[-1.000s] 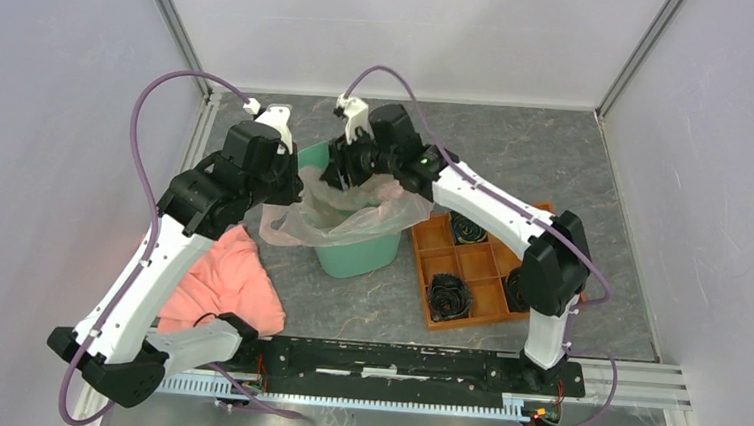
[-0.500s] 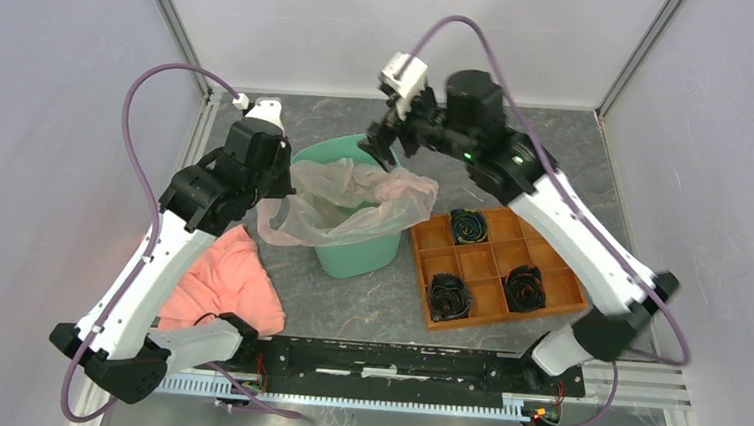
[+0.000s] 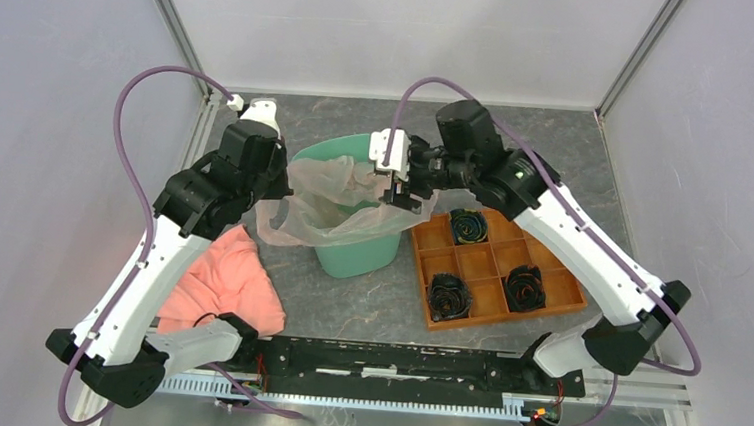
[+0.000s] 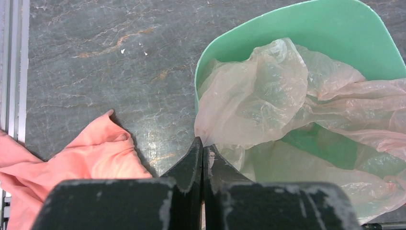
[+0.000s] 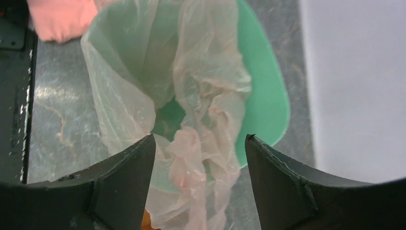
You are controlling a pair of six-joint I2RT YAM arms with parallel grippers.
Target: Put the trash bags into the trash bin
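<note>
The mint-green trash bin (image 3: 355, 254) stands mid-table. The see-through pale pink trash bag (image 3: 338, 210) lies in and over its mouth, spilling over the left and right rim. My left gripper (image 3: 276, 188) is shut on the bag's left edge at the bin's left rim; the left wrist view shows its fingertips (image 4: 202, 143) pinching the film (image 4: 258, 96) beside the bin (image 4: 335, 28). My right gripper (image 3: 402, 183) is open above the bin's right rim. In the right wrist view its jaws (image 5: 200, 141) stand wide apart over the crumpled bag (image 5: 201, 110) and the bin (image 5: 268, 105), holding nothing.
A salmon-pink cloth (image 3: 223, 282) lies left of the bin near my left arm, also in the left wrist view (image 4: 62, 167). An orange compartment tray (image 3: 495, 266) with dark rolled items sits right of the bin. Enclosure walls stand on the left, back and right sides.
My right arm rose and moved to the right, now open over the bin's right rim. The bag's right side settled. My left gripper kept its pinch.
</note>
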